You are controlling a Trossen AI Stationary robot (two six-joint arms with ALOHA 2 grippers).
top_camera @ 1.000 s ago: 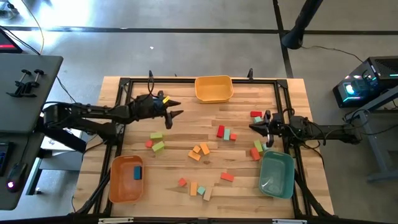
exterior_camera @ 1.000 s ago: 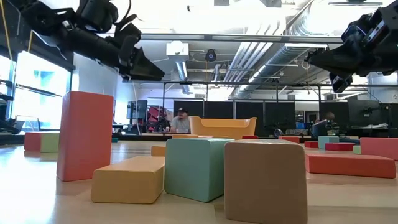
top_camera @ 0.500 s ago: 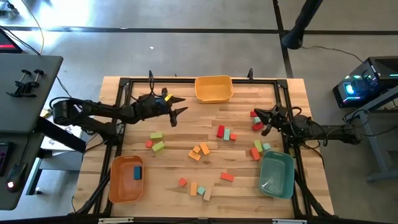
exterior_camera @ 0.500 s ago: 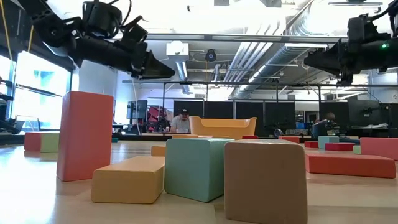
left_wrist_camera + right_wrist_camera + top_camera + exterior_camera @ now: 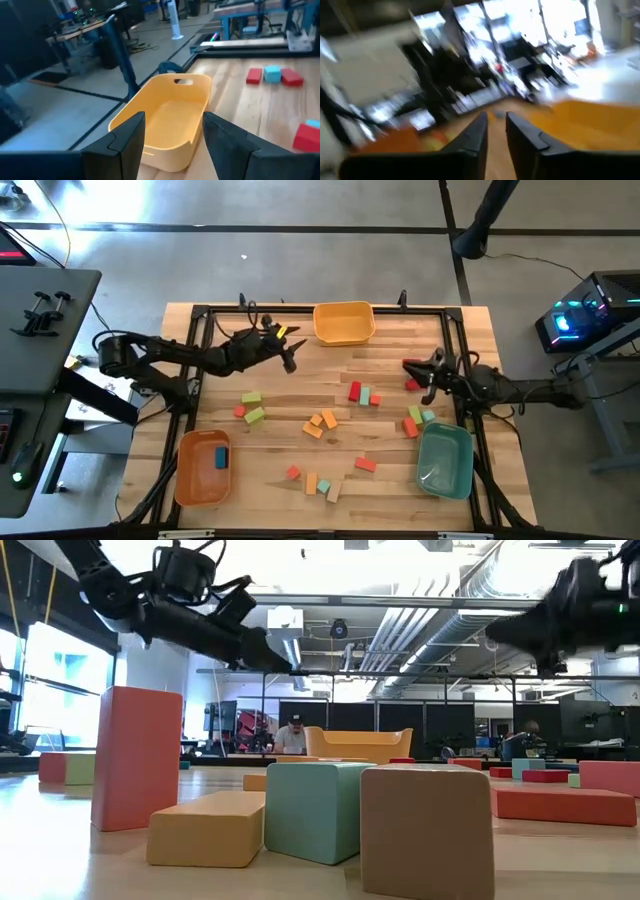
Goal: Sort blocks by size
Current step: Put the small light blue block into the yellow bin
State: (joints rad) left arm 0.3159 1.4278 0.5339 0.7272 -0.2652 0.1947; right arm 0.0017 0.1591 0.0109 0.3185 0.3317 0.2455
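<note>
The blocks lie scattered over the wooden table: a red and teal pair (image 5: 360, 393), orange ones (image 5: 322, 423), green ones (image 5: 253, 407), and more near the front edge (image 5: 320, 485). One blue block (image 5: 220, 458) lies in the orange bin (image 5: 188, 480). My left gripper (image 5: 291, 360) hovers open and empty over the far left of the table. It points at the yellow bin (image 5: 175, 100), which shows beyond its fingers (image 5: 127, 137). My right gripper (image 5: 407, 366) hovers at the right side above a red block (image 5: 412, 384). A narrow empty gap shows between its fingers (image 5: 475, 135).
The yellow bin (image 5: 344, 322) stands at the far edge and a teal bin (image 5: 444, 460) at the near right. A black frame (image 5: 200, 320) runs round the table. In the low view, a tall red block (image 5: 137, 758) and several others stand close to the camera.
My left gripper has gone toward the yellow bin, staying above the table, and has turned somewhat. My right gripper has turned somewhat and points about level, staying in place.
</note>
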